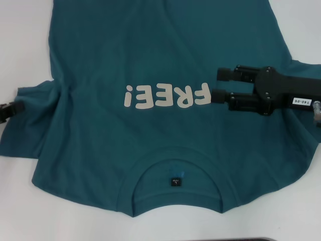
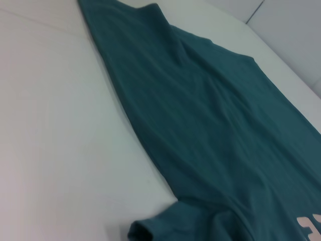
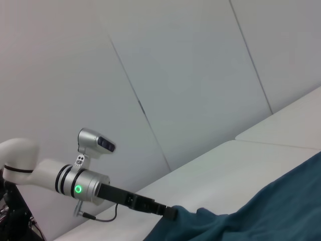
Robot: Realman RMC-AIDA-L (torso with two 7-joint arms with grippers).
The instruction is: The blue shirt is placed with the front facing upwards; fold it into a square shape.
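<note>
The blue shirt (image 1: 150, 145) lies spread face up on the white table (image 1: 25, 40). Its off-white "FREE!" lettering (image 1: 165, 95) reads upside down, and the ribbed collar (image 1: 178, 165) with its black label (image 1: 175, 181) is nearest me. My right gripper (image 1: 217, 84) is open and empty over the chest, its fingers pointing at the "F". My left gripper (image 1: 6, 110) is at the far left, shut on the sleeve's edge. The right wrist view shows it (image 3: 171, 213) pinching raised cloth of the shirt (image 3: 271, 211). The left wrist view shows the shirt's side (image 2: 215, 125) and the sleeve hem (image 2: 143, 231).
White table surface (image 2: 60, 125) runs along the shirt's left side and in front of the collar. Grey wall panels (image 3: 200, 75) stand behind the table. A dark edge (image 1: 261, 239) shows at the near side.
</note>
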